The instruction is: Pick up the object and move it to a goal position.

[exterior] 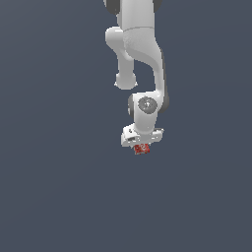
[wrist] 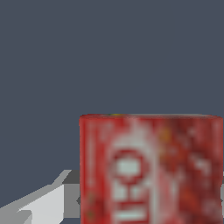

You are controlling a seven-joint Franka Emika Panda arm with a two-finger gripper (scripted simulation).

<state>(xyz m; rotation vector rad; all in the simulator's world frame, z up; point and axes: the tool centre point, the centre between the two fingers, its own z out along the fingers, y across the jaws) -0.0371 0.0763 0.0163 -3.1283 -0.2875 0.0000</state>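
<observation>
The object [exterior: 141, 148] is a small red can-like block with white markings. It sits right under the white hand of my gripper [exterior: 142, 147], much narrower than the hand. In the wrist view the object [wrist: 151, 170] is very close and fills the space between the fingers. One grey finger [wrist: 41, 205] shows right beside the can's side, with no clear gap. The other finger is almost wholly cut off at the picture's edge. The gripper looks shut on the object.
A plain dark grey-blue surface [exterior: 59, 187] surrounds the arm on every side. The white arm [exterior: 142, 49] comes down from the exterior view's upper middle. No marker of a goal position shows.
</observation>
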